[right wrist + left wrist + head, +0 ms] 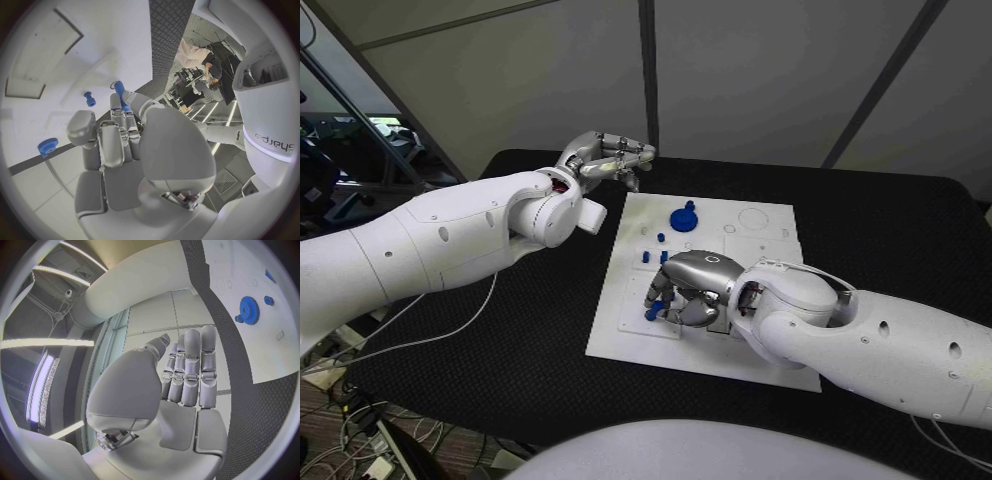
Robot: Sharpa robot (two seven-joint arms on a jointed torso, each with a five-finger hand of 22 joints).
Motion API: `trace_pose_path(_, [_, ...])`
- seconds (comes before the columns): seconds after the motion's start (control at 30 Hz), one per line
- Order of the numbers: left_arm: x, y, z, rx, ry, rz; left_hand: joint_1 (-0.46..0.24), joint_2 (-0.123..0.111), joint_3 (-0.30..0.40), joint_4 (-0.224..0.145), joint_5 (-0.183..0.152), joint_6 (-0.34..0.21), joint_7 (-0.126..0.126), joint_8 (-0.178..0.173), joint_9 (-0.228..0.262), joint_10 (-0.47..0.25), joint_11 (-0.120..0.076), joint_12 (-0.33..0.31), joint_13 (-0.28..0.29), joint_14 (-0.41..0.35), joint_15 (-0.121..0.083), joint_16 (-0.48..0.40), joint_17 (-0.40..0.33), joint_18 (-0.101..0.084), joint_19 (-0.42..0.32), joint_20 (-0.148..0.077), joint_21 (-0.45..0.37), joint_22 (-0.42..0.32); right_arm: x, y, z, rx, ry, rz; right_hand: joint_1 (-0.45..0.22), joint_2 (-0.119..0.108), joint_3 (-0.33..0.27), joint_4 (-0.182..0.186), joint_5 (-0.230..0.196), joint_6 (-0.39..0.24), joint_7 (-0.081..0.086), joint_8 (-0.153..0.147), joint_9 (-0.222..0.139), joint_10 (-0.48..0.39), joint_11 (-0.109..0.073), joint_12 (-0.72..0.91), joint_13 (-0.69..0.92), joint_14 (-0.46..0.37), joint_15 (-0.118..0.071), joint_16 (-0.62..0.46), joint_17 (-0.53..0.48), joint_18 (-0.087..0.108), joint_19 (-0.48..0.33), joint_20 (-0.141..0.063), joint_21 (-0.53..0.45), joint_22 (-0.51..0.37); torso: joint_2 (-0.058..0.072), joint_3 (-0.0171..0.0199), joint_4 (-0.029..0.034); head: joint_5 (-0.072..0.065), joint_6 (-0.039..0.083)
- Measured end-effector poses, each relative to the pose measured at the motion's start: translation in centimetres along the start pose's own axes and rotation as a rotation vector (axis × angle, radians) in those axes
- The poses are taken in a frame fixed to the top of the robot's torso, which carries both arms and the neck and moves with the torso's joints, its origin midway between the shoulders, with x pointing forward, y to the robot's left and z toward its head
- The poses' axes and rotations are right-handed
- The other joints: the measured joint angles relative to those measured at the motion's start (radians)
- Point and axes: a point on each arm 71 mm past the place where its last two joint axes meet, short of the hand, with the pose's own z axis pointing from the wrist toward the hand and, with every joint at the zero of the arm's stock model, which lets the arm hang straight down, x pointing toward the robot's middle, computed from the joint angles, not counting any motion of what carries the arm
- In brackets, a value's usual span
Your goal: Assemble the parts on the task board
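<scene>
While right hand (687,295) pinches one peg (120,95), one gear (684,217), three pegs on board (762,260).

Task board (733,250): matt white, smooth, plastic-looking plate. Bench (906,230): black, matt, with a fine rough diamond-pattern texture in the wrist views. Blue gear (684,218) at 12 o'clock on the board: blue plastic, slight sheen. Blue peg (119,95) pinched in right robot hand (687,290): same smooth blue plastic. Left robot hand (606,157): brushed silver metal look, satin. Arm shells: glossy white plastic.
</scene>
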Motion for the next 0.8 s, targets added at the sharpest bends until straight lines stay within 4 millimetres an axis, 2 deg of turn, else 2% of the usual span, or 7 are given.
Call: trace_pose_path(0.8, [-0.01, -0.03, -0.08, -0.001, 0.002, 0.000, 0.000, 0.000, 0.000, 0.000, 0.000, 0.000, 0.000, 0.000, 0.000, 0.000, 0.000, 0.000, 0.000, 0.000, 0.000, 0.000, 0.000, 0.000, 0.000, 0.000, 0.000, 0.000, 0.73, 0.44, 0.94, 0.021, 0.006, -0.065, -0.010, -0.002, 0.000, 0.000, 0.005, -0.002, 0.001, 0.000, -0.001, 0.000, 0.000, -0.006, 0.002, 0.000, 0.000, 0.000, -0.002, 0.000, 0.000, 0.000, 0.000, -0.003, -0.001, -0.0003, -0.0008, 0.005, -0.004])
